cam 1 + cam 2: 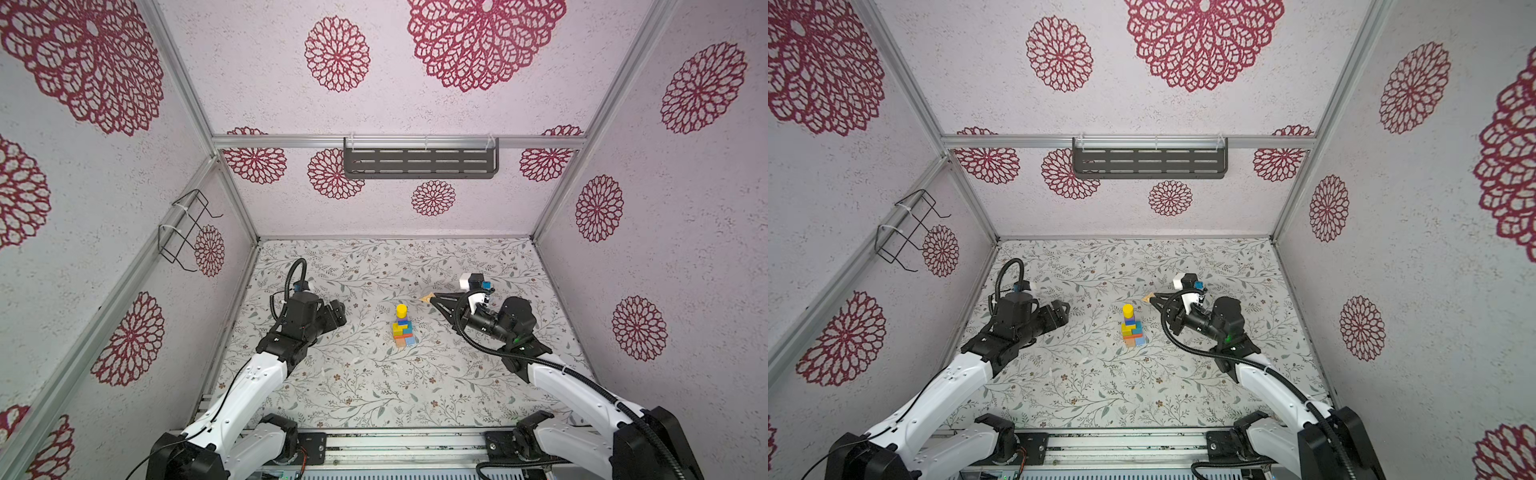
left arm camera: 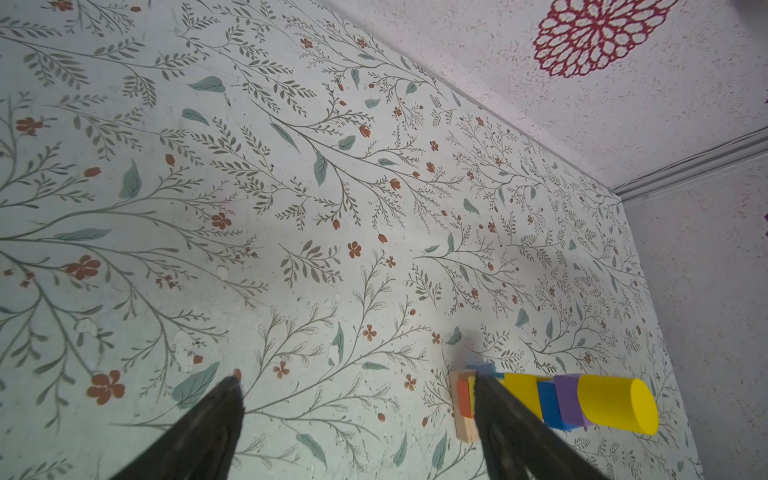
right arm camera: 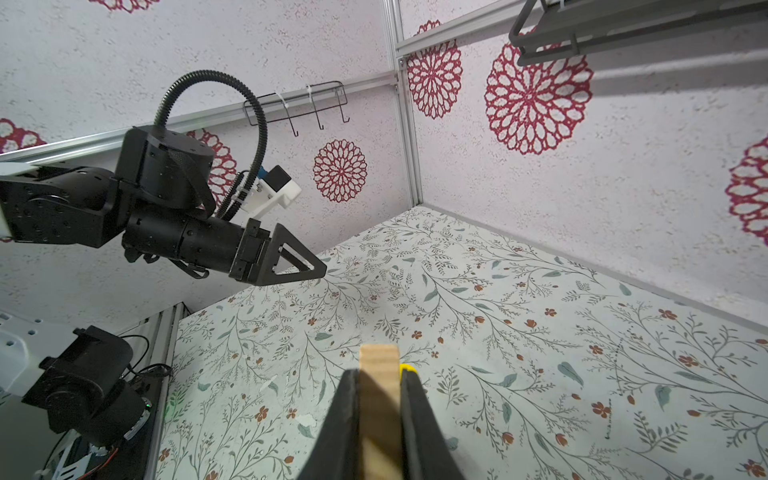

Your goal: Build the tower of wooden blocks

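Pinching a tan block (image 3: 379, 415), partly hidden, right gripper (image 3: 380, 372) (left gripper (image 2: 356, 378) spread)

Left gripper (image 1: 338, 311) tilted downward, fingers (image 2: 216, 415) spread wide apart; right gripper (image 1: 431, 297) extended toward centre, fingers clamped on a tan block (image 3: 378, 357).

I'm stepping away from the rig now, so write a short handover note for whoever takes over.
Left gripper: open, empty, left of the tower, clear of it.
Right gripper: shut on a tan block, just right of the tower.
Done: tower stands, yellow cylinder on top.
To do: place the tan block; no other loose blocks seen.
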You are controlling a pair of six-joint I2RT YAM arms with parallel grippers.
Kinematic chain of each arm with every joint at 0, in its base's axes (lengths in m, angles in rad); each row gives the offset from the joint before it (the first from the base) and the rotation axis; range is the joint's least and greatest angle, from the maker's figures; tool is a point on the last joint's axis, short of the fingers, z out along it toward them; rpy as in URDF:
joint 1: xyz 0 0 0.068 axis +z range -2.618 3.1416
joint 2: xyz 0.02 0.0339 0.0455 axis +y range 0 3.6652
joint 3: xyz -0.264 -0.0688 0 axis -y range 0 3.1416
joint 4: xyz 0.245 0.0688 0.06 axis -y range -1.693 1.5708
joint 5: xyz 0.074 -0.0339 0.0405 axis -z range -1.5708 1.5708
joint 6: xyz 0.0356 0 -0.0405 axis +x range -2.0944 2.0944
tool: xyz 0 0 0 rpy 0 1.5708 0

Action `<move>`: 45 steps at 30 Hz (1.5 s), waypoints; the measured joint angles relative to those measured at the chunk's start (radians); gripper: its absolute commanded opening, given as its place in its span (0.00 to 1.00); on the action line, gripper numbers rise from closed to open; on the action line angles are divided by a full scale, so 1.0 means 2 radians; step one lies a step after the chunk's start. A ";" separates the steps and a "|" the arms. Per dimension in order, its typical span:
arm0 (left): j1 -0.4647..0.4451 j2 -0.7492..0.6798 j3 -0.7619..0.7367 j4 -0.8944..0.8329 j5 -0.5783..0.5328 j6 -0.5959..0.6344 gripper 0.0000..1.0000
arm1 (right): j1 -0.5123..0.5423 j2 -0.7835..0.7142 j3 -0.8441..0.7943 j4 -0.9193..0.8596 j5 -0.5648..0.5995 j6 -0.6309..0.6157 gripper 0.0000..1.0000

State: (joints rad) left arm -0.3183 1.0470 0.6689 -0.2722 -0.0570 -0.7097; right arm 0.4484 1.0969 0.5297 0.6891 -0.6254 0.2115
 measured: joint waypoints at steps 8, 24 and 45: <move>0.000 -0.001 -0.002 0.001 -0.043 -0.006 0.90 | 0.022 0.042 0.008 0.008 0.000 -0.015 0.00; 0.000 0.025 0.003 -0.001 -0.074 -0.011 0.91 | 0.044 0.116 0.021 0.039 0.000 -0.044 0.00; 0.000 0.042 0.025 -0.004 -0.080 -0.010 0.91 | 0.046 0.183 0.043 0.121 -0.014 -0.035 0.00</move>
State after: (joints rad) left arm -0.3183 1.1309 0.7197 -0.2794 -0.2173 -0.7288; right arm 0.5396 1.4620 0.6167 0.9318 -0.6529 0.1417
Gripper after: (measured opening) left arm 0.910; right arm 0.172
